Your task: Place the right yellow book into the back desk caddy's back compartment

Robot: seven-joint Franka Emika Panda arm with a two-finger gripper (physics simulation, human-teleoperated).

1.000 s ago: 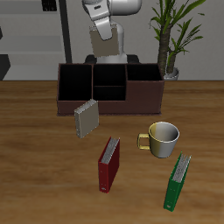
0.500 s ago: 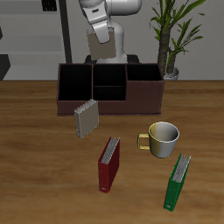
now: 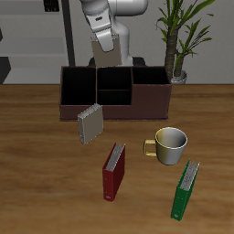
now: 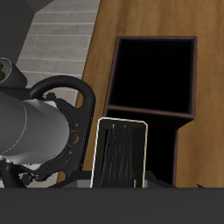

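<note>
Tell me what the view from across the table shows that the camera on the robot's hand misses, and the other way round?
Only the exterior view: the mug, the red book, the green book, and the second yellow book in front of the back desk caddy. Only the wrist view: a close look into one black-lined compartment; which one, I cannot tell. Both: the right yellow book carried above the caddy, the potted plant, and the wooden table.

You see two yellow books (image 3: 90,124), one red book (image 3: 113,171), one green book (image 3: 186,190), one mug (image 3: 170,145), one desk caddy (image 3: 115,108), one potted plant (image 3: 178,37).
</note>
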